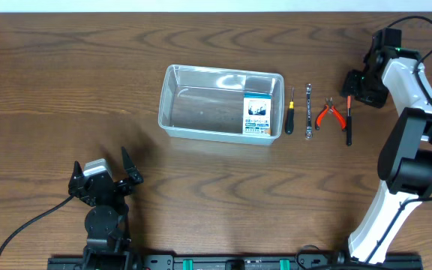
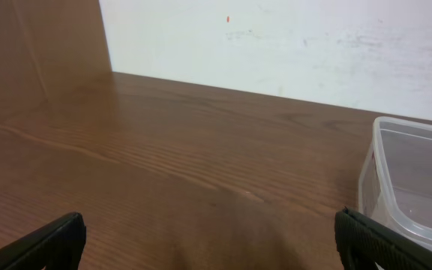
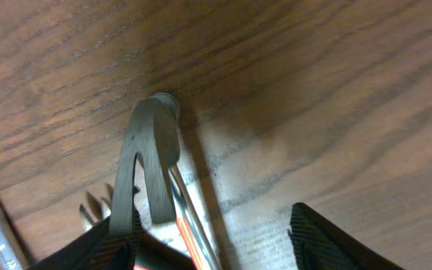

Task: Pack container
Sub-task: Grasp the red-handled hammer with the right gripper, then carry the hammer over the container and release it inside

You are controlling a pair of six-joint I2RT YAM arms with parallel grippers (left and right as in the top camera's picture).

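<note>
Overhead straight down, left wrist low — shares container (image 2: 373, 176), right wrist close-up

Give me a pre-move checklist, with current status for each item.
1. Right gripper open: ok, fingers stand wide apart in the wrist view.
2. Right gripper at a tool: ok, it sits at the far end of the orange-and-black hammer.
3. Hammer centred between the fingers: cannot tell, the wrist view is too close.
4. Neighbours out of the way: no, the red pliers lie right against the hammer.
5. Room in the container: ok, only a blue-and-white box at its right end.
6. Left gripper out of the path: ok, open and apart from the container.
</note>
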